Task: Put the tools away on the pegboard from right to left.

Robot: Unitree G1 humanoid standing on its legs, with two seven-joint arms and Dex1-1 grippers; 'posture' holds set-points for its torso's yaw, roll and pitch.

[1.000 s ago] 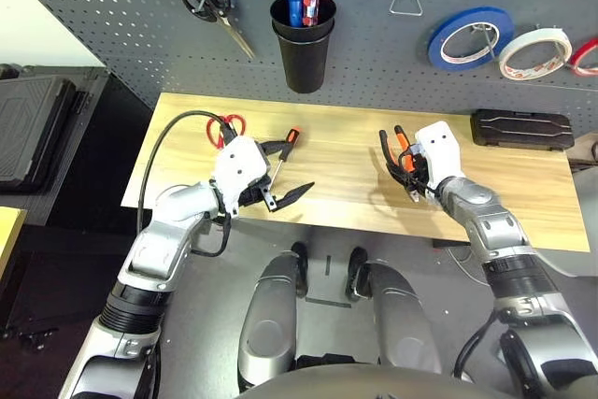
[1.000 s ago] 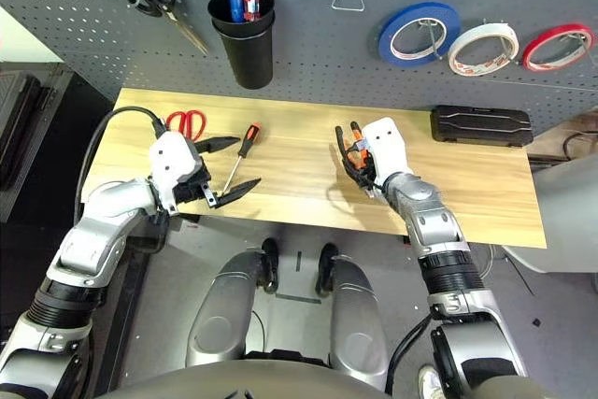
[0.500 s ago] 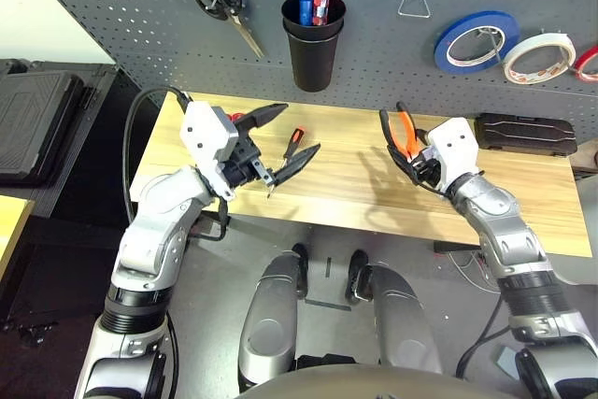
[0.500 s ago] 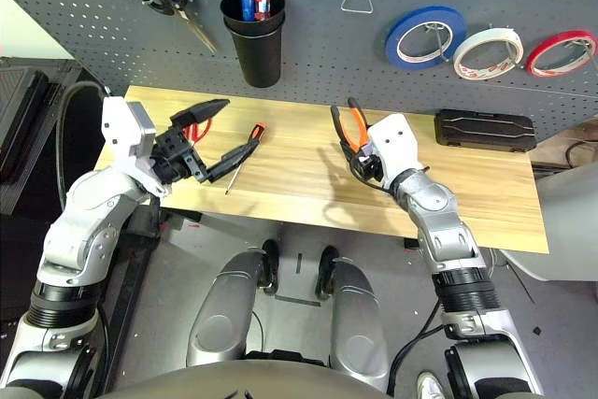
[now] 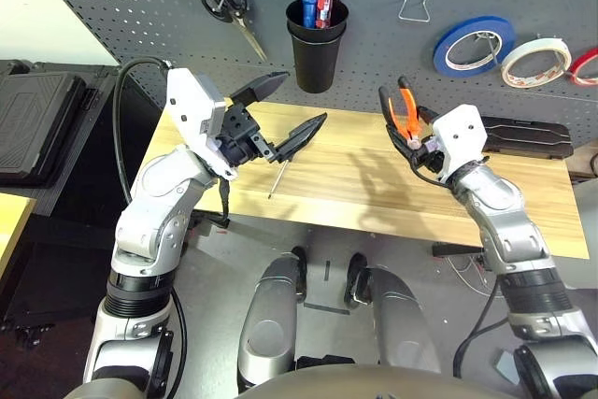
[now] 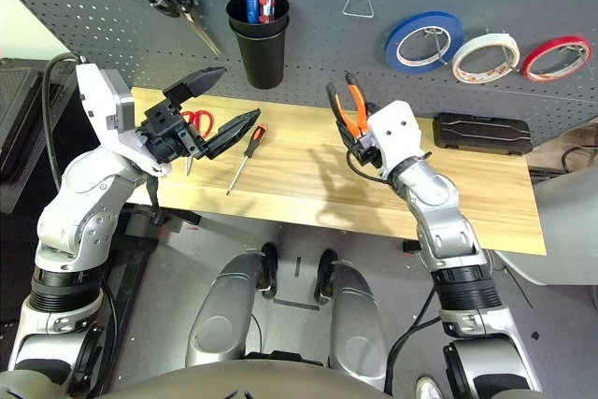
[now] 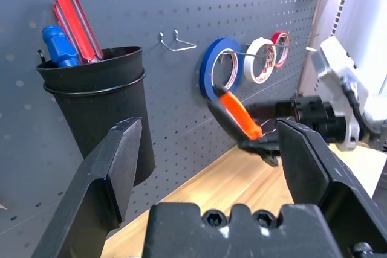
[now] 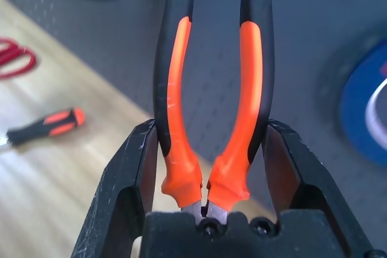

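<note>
The right gripper (image 8: 208, 167), clamped on the orange-and-black pliers (image 5: 405, 119), has lifted them off the table (image 5: 374, 184) toward the pegboard (image 5: 374, 53)'s empty wire hook (image 5: 414, 7); the left gripper (image 5: 285, 114) hangs spread and empty.

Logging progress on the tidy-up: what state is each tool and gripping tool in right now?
pliers: clamped in the right tool, lifted off table, handles up
screwdriver: lying on table
red-handled scissors: lying on table
white tape roll: hung on pegboard
left tool: open, empty
</note>
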